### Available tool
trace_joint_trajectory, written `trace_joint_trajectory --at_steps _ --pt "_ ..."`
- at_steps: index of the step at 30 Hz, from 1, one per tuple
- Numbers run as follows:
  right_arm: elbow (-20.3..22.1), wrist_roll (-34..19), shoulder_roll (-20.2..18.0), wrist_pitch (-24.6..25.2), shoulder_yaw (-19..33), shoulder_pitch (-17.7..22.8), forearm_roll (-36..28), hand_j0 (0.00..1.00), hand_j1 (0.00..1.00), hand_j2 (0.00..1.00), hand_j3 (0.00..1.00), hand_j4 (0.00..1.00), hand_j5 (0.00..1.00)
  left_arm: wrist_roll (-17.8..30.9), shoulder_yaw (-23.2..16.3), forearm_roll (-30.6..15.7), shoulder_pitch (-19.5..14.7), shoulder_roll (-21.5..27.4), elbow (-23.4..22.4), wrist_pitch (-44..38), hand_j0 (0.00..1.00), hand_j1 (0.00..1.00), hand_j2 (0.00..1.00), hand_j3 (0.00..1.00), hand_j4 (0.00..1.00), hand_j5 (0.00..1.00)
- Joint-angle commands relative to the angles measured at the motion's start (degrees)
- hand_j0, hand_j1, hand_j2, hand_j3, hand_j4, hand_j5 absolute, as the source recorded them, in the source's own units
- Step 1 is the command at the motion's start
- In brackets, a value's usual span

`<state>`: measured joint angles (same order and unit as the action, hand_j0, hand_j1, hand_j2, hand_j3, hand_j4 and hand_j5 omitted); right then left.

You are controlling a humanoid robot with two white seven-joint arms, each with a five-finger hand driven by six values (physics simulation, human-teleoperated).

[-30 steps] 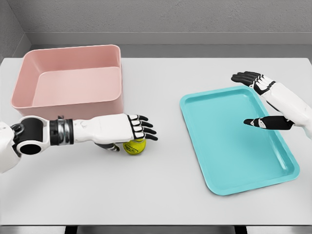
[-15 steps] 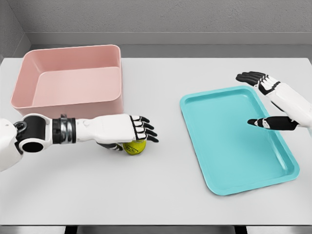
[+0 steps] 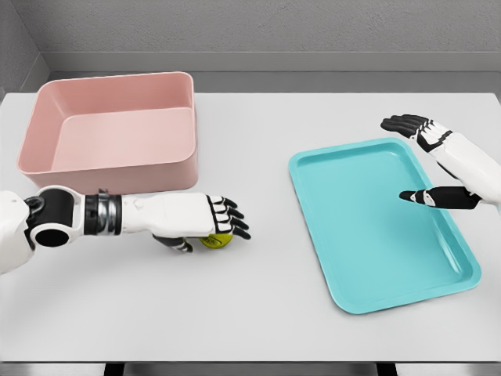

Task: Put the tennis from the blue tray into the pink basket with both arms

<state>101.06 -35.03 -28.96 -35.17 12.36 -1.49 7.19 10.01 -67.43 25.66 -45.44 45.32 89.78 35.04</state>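
The yellow-green tennis ball point(image 3: 216, 241) lies on the white table, left of the blue tray point(image 3: 368, 227) and in front of the pink basket point(image 3: 117, 168). My left hand point(image 3: 210, 231) lies low over the ball and covers most of it. Its fingers curl across the top and its thumb presses the near left side. The blue tray holds nothing. My right hand point(image 3: 413, 160) hovers open above the tray's far right edge, fingers spread and thumb pointing left. The pink basket holds nothing.
The white table point(image 3: 258, 313) ends at a grey wall behind the basket. The basket's front right corner stands a short way behind my left hand.
My left hand has sunk onto the ball and drawn slightly left, its fingers curling tighter around it. My right hand has drifted a little to the right.
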Motion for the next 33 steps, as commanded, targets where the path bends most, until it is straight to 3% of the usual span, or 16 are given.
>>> trace_joint_trajectory --at_steps 1,5,7,13,16,33 --pt "0.01 0.03 -0.05 0.17 0.03 0.0 -0.42 1.0 1.0 1.0 1.0 1.0 1.0 -0.08 -0.42 -0.87 0.0 0.03 -0.66 -0.04 0.96 0.96 0.96 0.96 0.96 0.96" --pt "0.01 0.03 -0.05 0.17 0.03 0.0 -0.42 1.0 1.0 1.0 1.0 1.0 1.0 0.01 -0.51 -1.14 -0.35 0.03 -1.62 -0.04 0.94 0.94 0.94 0.94 0.94 0.94" --pt "0.01 0.03 -0.05 0.17 0.03 0.0 -0.42 1.0 1.0 1.0 1.0 1.0 1.0 0.01 -0.51 -1.05 -0.35 0.03 -1.8 -0.04 0.78 0.78 0.78 0.78 0.78 0.78" --pt "0.01 0.03 -0.05 0.17 0.73 0.09 -0.51 1.0 1.0 1.0 1.0 1.0 1.0 2.03 -0.68 -1.05 -0.62 -1.72 -1.71 -0.04 0.73 0.73 0.73 0.73 0.73 0.73" --pt "0.01 0.03 -0.05 0.17 0.73 0.18 -0.51 1.0 1.0 1.0 1.0 1.0 1.0 2.29 -0.68 -1.05 -0.62 -1.99 -1.8 -0.04 0.65 0.65 0.65 0.65 0.65 0.65" --pt "0.01 0.03 -0.05 0.17 0.82 0.18 -0.42 1.0 1.0 1.0 1.0 1.0 1.0 2.29 -0.51 -1.4 -2.02 -1.46 -1.18 -0.04 0.6 0.6 0.6 0.6 0.6 0.6"
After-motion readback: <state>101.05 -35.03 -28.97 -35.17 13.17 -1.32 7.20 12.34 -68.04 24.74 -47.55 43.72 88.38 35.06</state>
